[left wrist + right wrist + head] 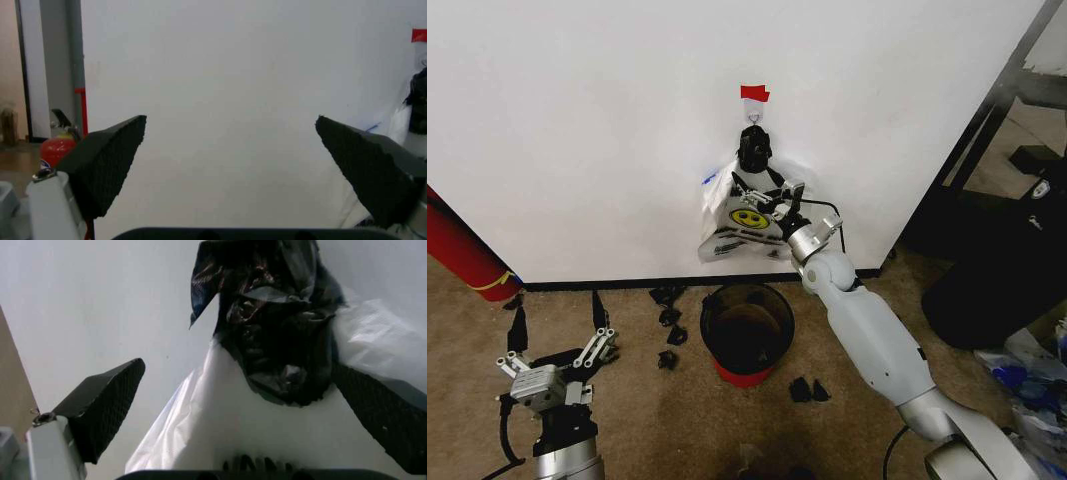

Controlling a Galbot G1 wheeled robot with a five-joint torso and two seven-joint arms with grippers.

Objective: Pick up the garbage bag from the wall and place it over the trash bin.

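The garbage bag (739,216), white with a yellow smiley face, hangs on the wall (577,120) from a small hook (754,116) under a bit of red tape (754,93). A bunch of black plastic (754,148) hangs at its top. My right gripper (765,193) is raised against the bag and open. In the right wrist view its fingers (107,405) stand either side of the white bag (267,435) and the black bunch (280,340). The trash bin (779,312), black with a red base, stands on the floor below. My left gripper (558,322) waits open.
A red cylinder (462,250) leans at the far left; the left wrist view shows a fire extinguisher (59,147) there. Black scraps (668,328) lie on the carpet around the bin. A big black bag (997,290) and loose plastic bags (1027,385) crowd the right side.
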